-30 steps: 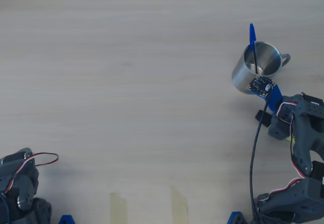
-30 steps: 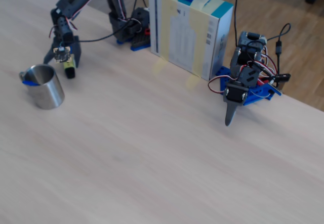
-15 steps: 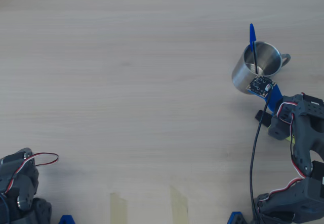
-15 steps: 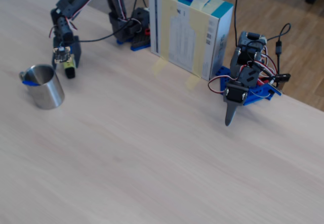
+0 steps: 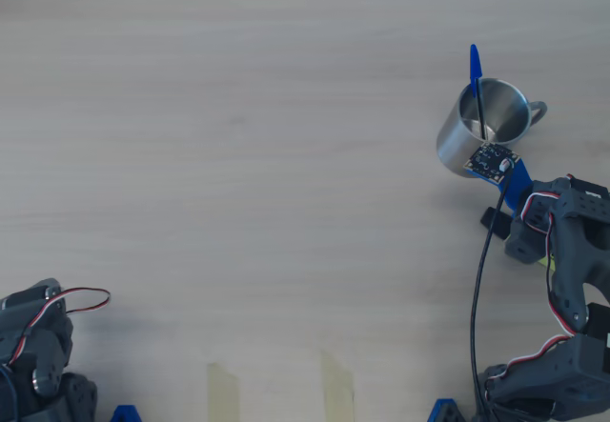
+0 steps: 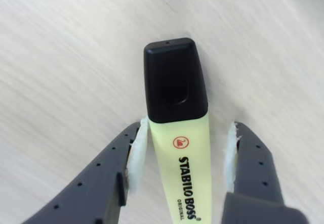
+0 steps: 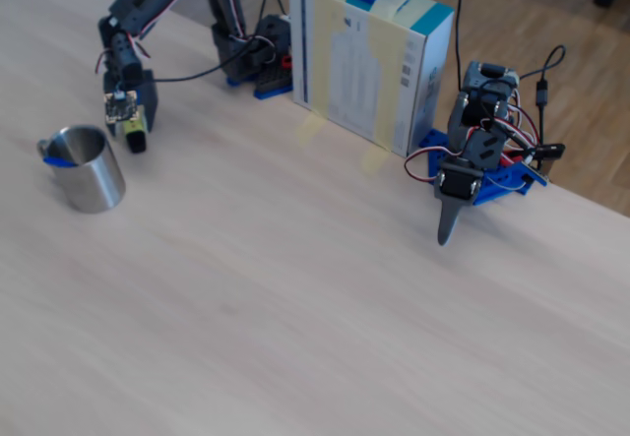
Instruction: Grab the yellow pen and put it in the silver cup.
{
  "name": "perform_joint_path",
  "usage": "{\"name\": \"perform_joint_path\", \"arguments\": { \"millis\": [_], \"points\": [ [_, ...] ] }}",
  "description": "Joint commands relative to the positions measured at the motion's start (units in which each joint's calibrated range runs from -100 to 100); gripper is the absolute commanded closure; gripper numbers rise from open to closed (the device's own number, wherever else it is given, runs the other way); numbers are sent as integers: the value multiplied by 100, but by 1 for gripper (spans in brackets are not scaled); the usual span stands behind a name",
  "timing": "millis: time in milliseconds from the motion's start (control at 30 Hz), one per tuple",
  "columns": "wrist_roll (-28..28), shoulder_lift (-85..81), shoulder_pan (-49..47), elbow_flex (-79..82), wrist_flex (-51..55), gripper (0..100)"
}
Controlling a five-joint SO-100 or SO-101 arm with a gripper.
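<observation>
Since the earlier frames almost nothing has shifted: in the fixed view the arm's wrist has hardly moved, and the silver cup (image 7: pixel 86 168) stands where it did.

In the wrist view the jaws straddle the yellow pen (image 6: pixel 180 133), spread only a little wider than its barrel. The left pad (image 6: pixel 137 153) lies against the barrel's side, or very nearly so; a narrow gap shows between the barrel and the right pad (image 6: pixel 231 155). The jaws therefore look parted around the pen, not clamped on it, though the angle leaves the left contact unsure. The gripper (image 6: pixel 183 155) has dark grey plastic fingers with small holes, each lined with a white, frayed foam strip.

The pen is a short, chunky highlighter: pale fluorescent-yellow barrel with dark print and a small red roundel, topped by a glossy black cap of rounded wedge shape. It seems to lie on the counter (image 6: pixel 61 57), cap pointing away from the wrist, to the right of the cup in the fixed view and close beside it.

The cup is a shiny steel cylinder with a small loop handle; in the overhead view a thin blue pen (image 5: pixel 476 70) leans inside it. The counter is pale wood-grain laminate, smooth and matte.
</observation>
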Motion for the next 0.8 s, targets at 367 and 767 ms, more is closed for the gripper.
{"name": "perform_joint_path", "arguments": {
  "millis": [367,767],
  "points": [
    [-168,-89,-19,33,-55,81],
    [-173,-106,-19,87,-89,86]
  ]
}}
